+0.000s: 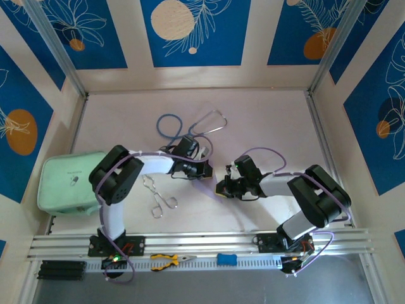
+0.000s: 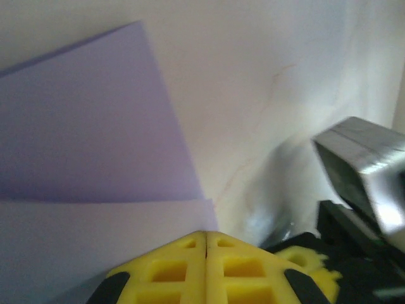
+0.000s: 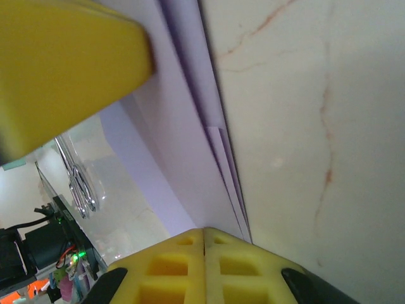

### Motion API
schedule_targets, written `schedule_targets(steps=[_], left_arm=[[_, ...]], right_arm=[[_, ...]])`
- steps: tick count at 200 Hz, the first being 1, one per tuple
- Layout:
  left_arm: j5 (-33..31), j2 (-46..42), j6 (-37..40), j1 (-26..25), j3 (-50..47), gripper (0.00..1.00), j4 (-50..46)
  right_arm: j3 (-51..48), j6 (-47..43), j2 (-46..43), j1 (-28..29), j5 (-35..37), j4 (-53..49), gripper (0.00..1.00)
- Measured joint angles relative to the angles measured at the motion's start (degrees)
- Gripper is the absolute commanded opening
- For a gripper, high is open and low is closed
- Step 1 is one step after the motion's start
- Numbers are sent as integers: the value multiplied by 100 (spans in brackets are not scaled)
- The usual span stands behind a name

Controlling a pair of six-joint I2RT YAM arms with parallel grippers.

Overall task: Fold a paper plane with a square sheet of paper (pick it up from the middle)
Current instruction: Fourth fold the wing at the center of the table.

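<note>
Where the two arms meet at mid-table, the square sheet of paper (image 2: 82, 114) lies partly folded on the pale table (image 1: 266, 120), between the two wrists and to the right of the metal forceps (image 1: 159, 196). In the left wrist view a paler flap overlaps a darker lilac layer beneath. In the right wrist view several stacked edges run in a narrow line toward the fingertips.

The left gripper (image 2: 205, 235) is closed, its yellow fingers meeting in a fine seam right at the paper's near edge. The right gripper (image 3: 204, 231) is likewise closed, its tips set at the end of the layered edge. Whether either pair actually pinches a layer or merely presses down on it cannot be told, since the fingers hide the contact.

The step in hand appears to be setting a fold. To do it well, one closed tip should pin the layers flat while the other runs along the folded edge with light, even pressure, so that the stacked edges stay aligned. Thin paper will skid on this smooth surface, and any sideways drag would skew the crease and spoil the dart's symmetry.
</note>
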Motion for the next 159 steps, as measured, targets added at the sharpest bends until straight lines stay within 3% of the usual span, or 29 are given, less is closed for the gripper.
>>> schedule_targets(steps=[12,63,90,103,118,159], left_arm=[[48,96,-24,4,7,3,9],[37,98,-22,2,15,3,2],[39,101,-46,2,15,3,4],[39,101,-46,2,17,2,4],[42,101,-59,2,15,2,2],[44,101,-114,4,17,2,11]], right_arm=[[-44,20,-168,0,46,-144,13],[-372,402,-1919,-98,367,-1231,41],[-678,732,-2682,-101,452,-1502,43],[-787,863,-2835,-90,457,-1589,37],[-833,992,-2826,-63,457,-1622,32],[-820,1071,-2345,72,452,-1576,33]])
